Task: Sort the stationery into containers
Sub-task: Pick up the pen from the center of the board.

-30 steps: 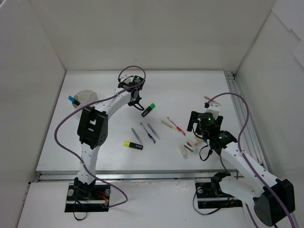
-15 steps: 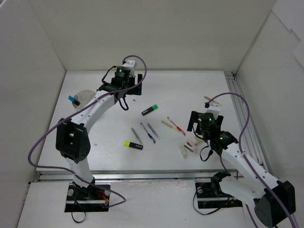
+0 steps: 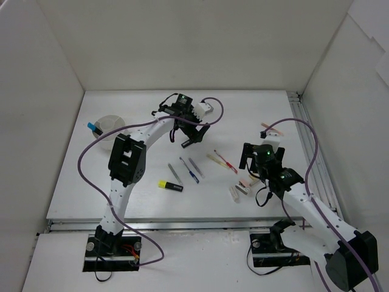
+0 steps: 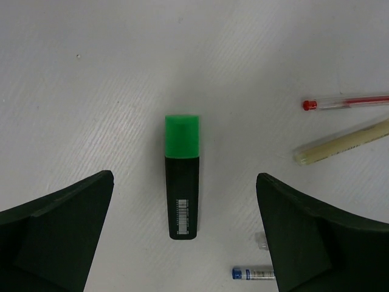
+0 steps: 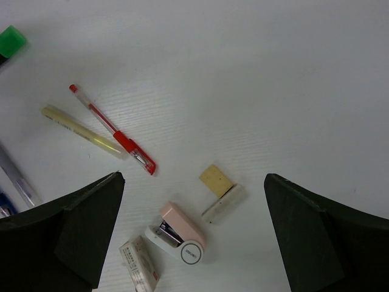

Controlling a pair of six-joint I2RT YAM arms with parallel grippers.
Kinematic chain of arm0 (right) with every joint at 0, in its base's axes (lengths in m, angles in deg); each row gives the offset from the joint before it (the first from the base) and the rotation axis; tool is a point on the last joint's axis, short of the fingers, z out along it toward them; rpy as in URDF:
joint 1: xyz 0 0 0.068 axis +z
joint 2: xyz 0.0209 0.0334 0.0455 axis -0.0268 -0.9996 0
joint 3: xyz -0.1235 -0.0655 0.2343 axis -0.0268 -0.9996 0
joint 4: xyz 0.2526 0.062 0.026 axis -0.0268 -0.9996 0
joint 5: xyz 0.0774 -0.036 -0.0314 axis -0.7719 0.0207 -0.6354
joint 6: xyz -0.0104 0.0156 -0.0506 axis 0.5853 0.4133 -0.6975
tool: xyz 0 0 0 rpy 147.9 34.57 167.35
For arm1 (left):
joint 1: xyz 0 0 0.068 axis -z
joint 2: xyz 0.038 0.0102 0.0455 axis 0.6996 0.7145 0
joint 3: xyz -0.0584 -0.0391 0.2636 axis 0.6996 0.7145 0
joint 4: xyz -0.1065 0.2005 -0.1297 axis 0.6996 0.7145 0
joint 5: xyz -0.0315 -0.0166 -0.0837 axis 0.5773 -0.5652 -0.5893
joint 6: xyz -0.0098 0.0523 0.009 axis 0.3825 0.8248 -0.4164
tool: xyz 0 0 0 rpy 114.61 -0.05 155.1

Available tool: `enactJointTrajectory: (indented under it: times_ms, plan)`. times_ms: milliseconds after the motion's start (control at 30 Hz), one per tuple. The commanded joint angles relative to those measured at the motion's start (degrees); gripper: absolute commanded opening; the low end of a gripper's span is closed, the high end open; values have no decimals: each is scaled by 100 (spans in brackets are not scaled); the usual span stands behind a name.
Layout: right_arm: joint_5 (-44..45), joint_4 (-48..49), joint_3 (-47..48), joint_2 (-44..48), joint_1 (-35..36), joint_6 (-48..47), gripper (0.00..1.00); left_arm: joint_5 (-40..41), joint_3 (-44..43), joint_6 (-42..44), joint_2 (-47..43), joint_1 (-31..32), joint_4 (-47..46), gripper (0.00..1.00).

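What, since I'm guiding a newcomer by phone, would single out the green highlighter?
Look to the middle of the table, where the left hand hovers open. Below it a stubby black highlighter lies flat, untouched. Its green cap sets it apart; the other loose highlighter has a yellow end.

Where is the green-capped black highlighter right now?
In the left wrist view the highlighter lies flat, centred between the fingers of the open left gripper, left of the red-capped clear pen.

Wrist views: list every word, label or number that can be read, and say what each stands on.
"deli", probably: a small logo on the white end of the pink stapler.
Barcode with digits on the green highlighter: too small to read.
Print on the white eraser block: blurred, unreadable.
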Motion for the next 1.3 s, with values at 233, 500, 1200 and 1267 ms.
enactJointTrajectory:
  times_ms: [233, 500, 1200, 1267]
  plan:
    - [178, 173, 190, 40, 24, -91, 98, 355, -1089, 506, 561, 260, 511, 95]
    - [222, 146, 189, 40, 23, -73, 98, 548, -789, 462, 579, 260, 511, 78]
    - [240, 85, 93, 445, 32, -46, 98, 1347, -140, -942, -474, -108, -578, 6]
    - [257, 67, 84, 506, 24, -46, 98, 1593, 10, -1485, -721, -249, -858, 5]
